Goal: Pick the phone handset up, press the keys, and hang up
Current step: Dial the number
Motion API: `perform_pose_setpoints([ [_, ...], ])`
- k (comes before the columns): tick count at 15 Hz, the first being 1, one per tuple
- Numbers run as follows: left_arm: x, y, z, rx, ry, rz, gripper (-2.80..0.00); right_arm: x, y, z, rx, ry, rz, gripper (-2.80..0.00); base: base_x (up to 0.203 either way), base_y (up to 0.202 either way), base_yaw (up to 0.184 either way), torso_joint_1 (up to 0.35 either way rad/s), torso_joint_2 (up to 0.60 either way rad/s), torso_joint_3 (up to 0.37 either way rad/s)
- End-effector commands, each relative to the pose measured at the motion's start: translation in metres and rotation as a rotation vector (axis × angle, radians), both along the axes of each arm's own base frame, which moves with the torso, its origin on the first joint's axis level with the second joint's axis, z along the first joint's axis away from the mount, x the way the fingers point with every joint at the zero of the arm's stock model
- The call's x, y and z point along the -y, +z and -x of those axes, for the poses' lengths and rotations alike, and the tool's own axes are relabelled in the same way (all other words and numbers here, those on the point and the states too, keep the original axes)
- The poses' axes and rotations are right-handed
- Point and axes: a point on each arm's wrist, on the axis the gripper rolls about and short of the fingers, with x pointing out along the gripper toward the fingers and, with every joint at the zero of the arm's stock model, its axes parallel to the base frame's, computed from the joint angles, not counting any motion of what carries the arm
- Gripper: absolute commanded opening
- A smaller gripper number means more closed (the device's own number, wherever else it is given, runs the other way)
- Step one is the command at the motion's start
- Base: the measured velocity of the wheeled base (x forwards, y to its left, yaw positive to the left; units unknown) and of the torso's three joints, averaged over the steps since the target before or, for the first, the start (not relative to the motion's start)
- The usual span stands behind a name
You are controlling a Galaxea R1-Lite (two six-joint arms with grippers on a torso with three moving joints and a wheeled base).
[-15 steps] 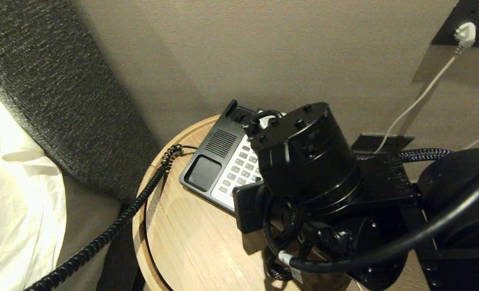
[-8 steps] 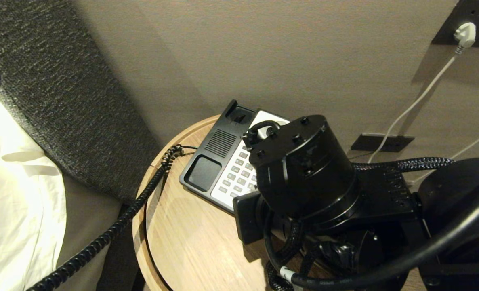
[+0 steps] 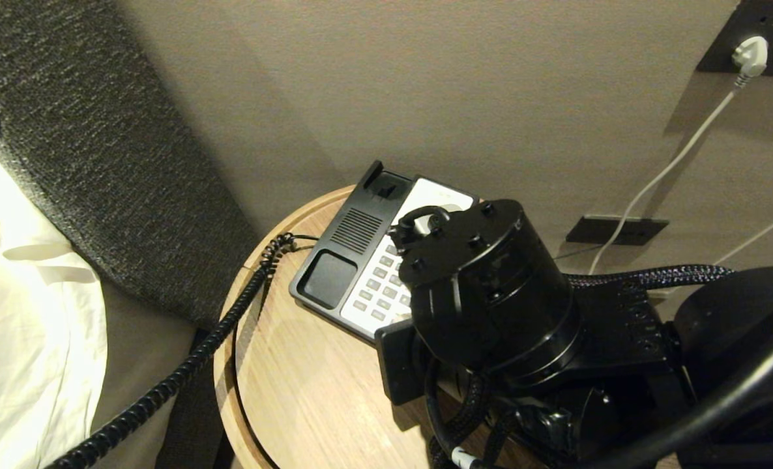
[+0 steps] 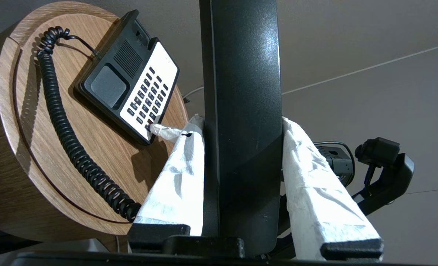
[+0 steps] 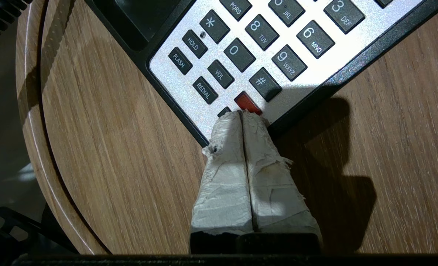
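Key-pressing step. The right claw [image 5: 242,115], its two taped fingers clenched together with nothing between them, serves as a single pointer; its tips rest at the near edge of the phone base [image 5: 352,70], on the last row of the keys [image 5: 261,31], touching the red key [image 5: 247,103] and a small dark key just beside it. To press well, the tips should come down squarely on one key only, so a slight shift toward the intended key, clear of its neighbour, seems wise, with a short, light push that does not slide the base across the surface [image 5: 112,166]. The left claw [image 4: 243,122] is grasping the handset [image 4: 241,92], held off its cradle and apart from the base; the coiled cord [image 4: 62,122] trails across the surface from it. Holding the handset steady keeps the cord from tugging the base during the press.
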Motion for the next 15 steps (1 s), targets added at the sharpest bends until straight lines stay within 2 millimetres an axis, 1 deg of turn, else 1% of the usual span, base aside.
perform_pose_setpoints([
  [1, 0.000, 0.000, 0.000, -0.002, -0.002, 0.004, -2.80, -0.001, -0.002, 0.000, -0.001, -0.004, 0.004, -2.80, 0.000, 0.000, 0.000, 0.000, 0.00, 0.000],
  [7, 0.000, 0.001, 0.000, 0.001, -0.004, 0.005, -2.80, -0.002, -0.007, -0.001, -0.009, -0.005, 0.017, -2.80, 0.000, 0.000, 0.000, 0.000, 0.00, 0.000],
  [11, 0.000, 0.001, 0.001, 0.003, -0.004, 0.007, -2.80, 0.001, -0.015, 0.000, -0.019, -0.007, 0.041, -2.80, 0.000, 0.000, 0.000, 0.000, 0.00, 0.000],
  [15, 0.000, 0.000, 0.001, 0.002, -0.004, 0.006, -2.80, 0.000, -0.013, -0.001, -0.016, -0.008, 0.035, -2.80, 0.000, 0.000, 0.000, 0.000, 0.00, 0.000],
])
